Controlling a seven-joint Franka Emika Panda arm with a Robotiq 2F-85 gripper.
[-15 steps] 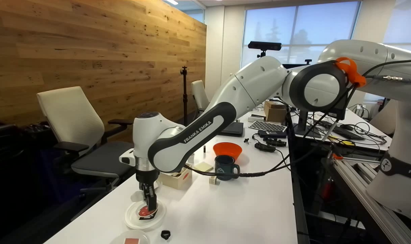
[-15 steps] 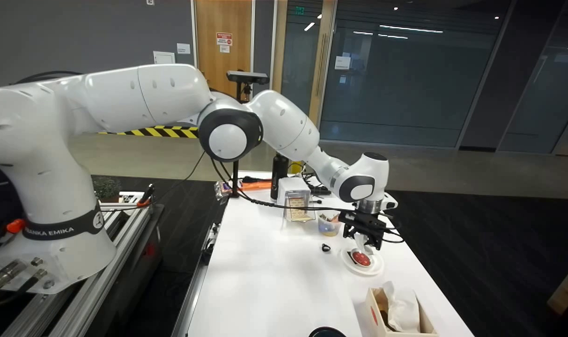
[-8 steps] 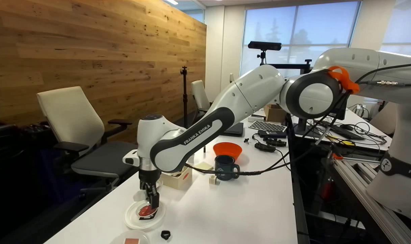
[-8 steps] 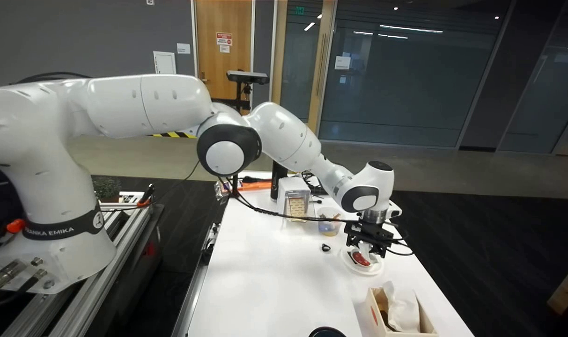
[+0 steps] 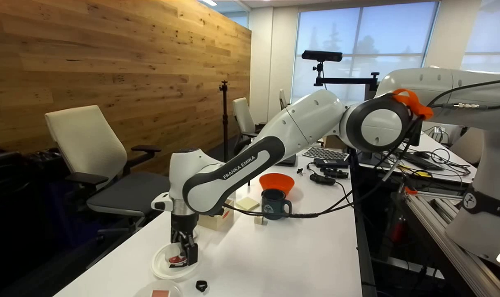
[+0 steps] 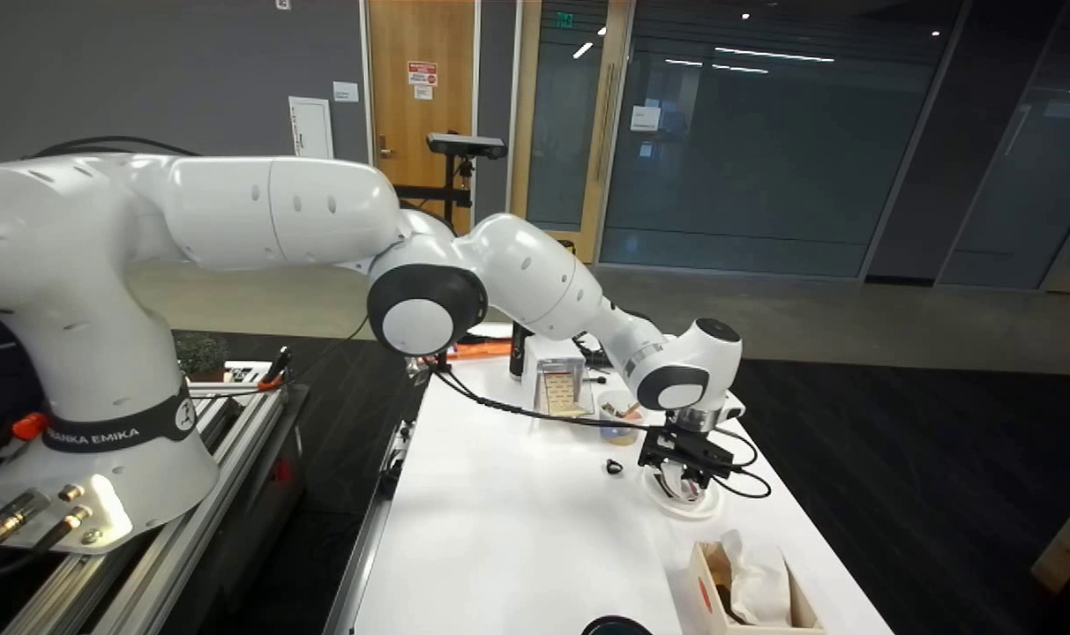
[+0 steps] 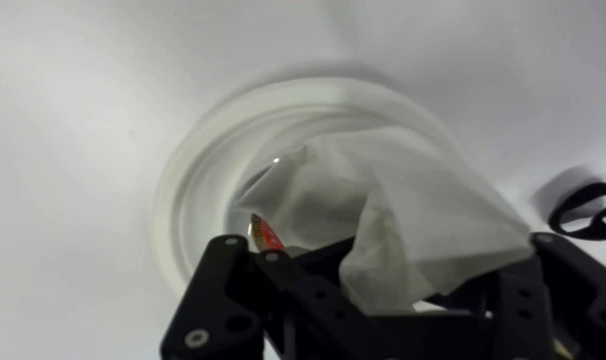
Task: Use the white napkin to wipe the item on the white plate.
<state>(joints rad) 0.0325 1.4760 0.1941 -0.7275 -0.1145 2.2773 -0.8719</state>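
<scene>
While the gripper [image 5: 188,256] clenches the white napkin [image 7: 407,200] over the white plate [image 7: 303,92], the two of them stand in the way of a good look at what lies within the rim. In an exterior view the item [image 5: 176,260] shows as a red patch just beside the gripper, inside the plate; in the wrist view only a red sliver of it pokes out past the napkin's edge. Whether napkin and item touch, I cannot tell for certain.

On the white table [image 6: 499,564] a small black loop [image 6: 614,466] lies just beside the plate, with a round tub [image 6: 620,435] near it and a white box [image 6: 548,351] farther off. On the plate's other side sits a cream open-topped box [image 5: 210,223], a white sheet [image 6: 759,591] sticking up out of it. Past that come a small cream block [image 5: 259,220], a pale yellow square [image 5: 247,203], a dark mug [image 5: 271,205] and an orange-red bowl [image 5: 276,182], the mug partly hiding the bowl. Black cables [image 5: 305,215], bunched too close to count, cross in front of the mug.

Counted, that makes one plate, one item and one napkin in the grip; then one loop, one tub, two boxes, one sheet, one block, one square, one mug and one bowl.
</scene>
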